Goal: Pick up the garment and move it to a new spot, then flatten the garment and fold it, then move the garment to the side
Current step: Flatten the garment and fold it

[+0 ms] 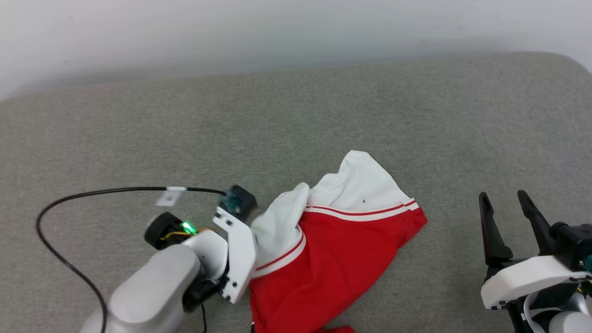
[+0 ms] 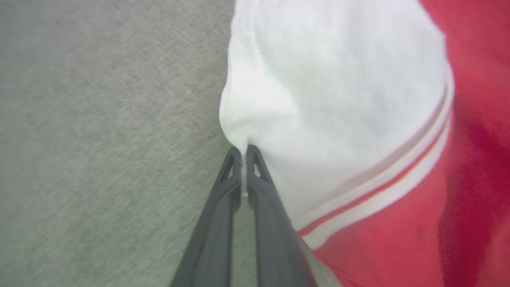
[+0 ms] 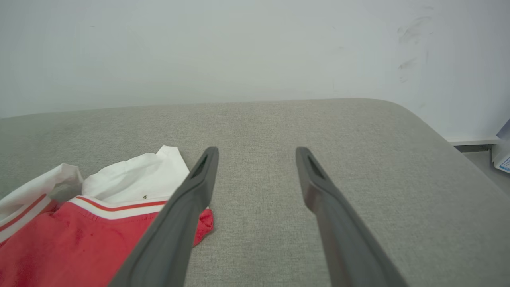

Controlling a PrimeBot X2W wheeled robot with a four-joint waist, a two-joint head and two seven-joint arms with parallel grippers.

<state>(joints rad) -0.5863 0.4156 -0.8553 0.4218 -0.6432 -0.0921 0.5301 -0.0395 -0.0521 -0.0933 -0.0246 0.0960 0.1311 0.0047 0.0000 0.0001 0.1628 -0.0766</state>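
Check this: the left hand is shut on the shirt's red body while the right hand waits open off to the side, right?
No: the left hand is shut on the white sleeve of the shirt, not its red body, as the left wrist view shows. The right hand does wait open.

Bare cushion (image 1: 323, 106) beyond garment (image 1: 333, 249); cable (image 1: 92, 194) left.

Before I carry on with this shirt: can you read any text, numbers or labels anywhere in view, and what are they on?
No text here can be read.
garment: the red and white cloth that shows carries only stripe trim, no print.
white tag on the black cable: blurred, unreadable.
pale box at the right wrist view's edge: blue marks, too small and cut off to read.
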